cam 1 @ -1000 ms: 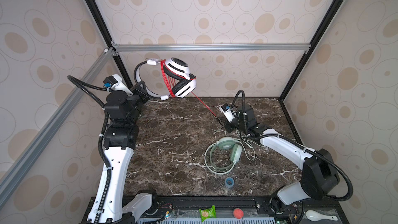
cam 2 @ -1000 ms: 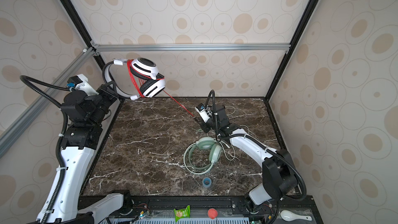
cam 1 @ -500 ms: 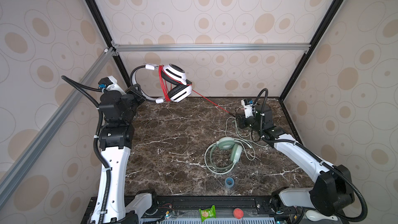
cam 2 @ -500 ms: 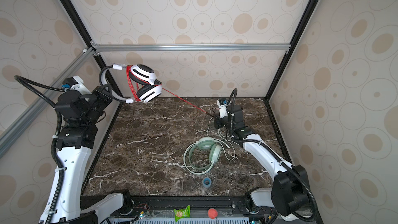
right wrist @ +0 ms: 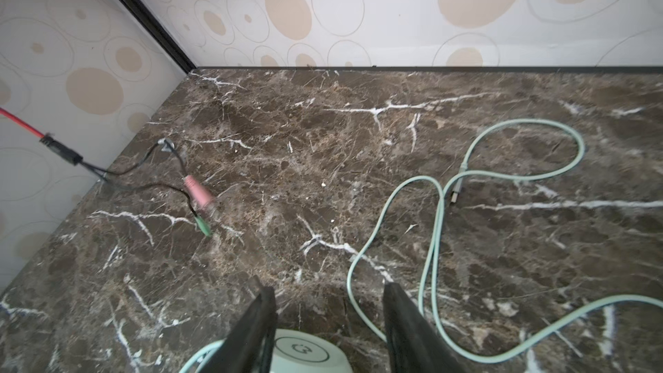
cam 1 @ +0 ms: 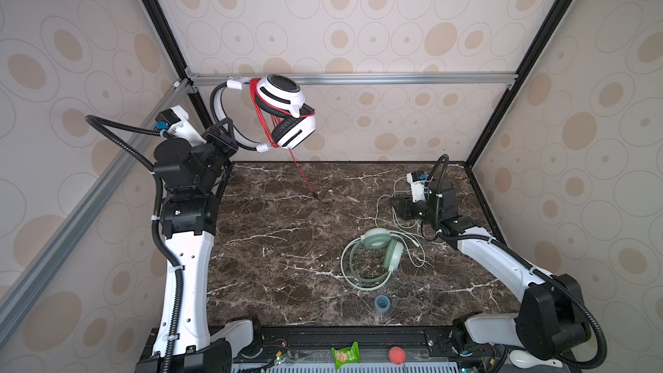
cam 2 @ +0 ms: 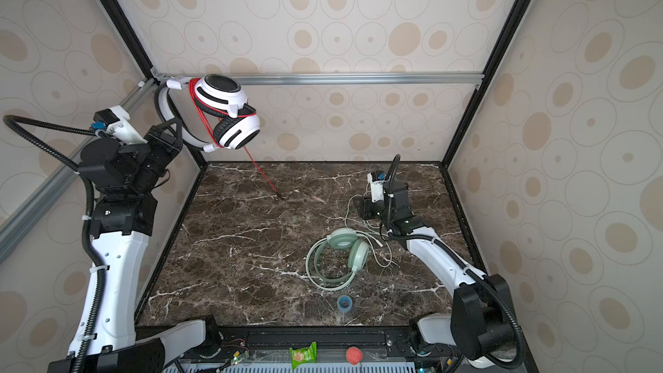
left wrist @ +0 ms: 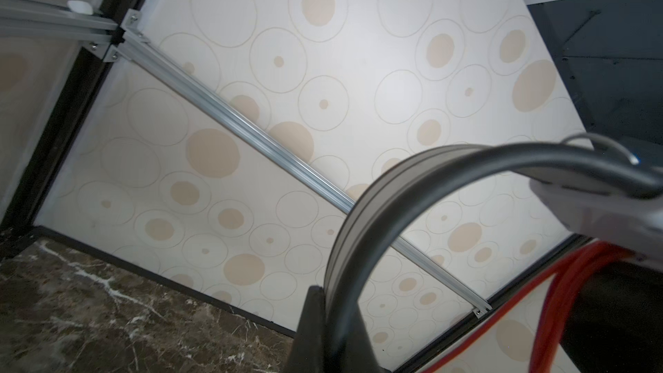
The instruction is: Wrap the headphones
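Observation:
The white-and-black headphones (cam 1: 283, 102) (cam 2: 226, 102) hang in the air near the back left corner. My left gripper (cam 1: 226, 130) (cam 2: 173, 130) (left wrist: 332, 317) is shut on their dark headband (left wrist: 394, 188). Red cable (cam 1: 267, 116) (left wrist: 549, 303) is looped round the ear cups; its tail drops slack to the table, ending in pink and green plugs (right wrist: 199, 195). The mint green headphones (cam 1: 376, 249) (cam 2: 344, 245) (right wrist: 305, 349) lie on the table right of centre, their pale cable (right wrist: 430, 245) loose. My right gripper (cam 1: 396, 206) (cam 2: 360, 208) (right wrist: 328, 288) hovers just behind them, open and holding nothing.
A blue tape roll (cam 1: 382, 303) (cam 2: 345, 303) sits near the front edge. Below the table front lie a green snack packet (cam 1: 345, 355), a red ball (cam 1: 396, 354) and a white spoon (cam 1: 531, 358). An aluminium rail (cam 1: 358, 78) runs along the back wall behind the raised headphones.
My right gripper has opened and let go of the red cable, which was taut and now hangs slack to the table. The left arm has lifted the white-and-black headphones higher.

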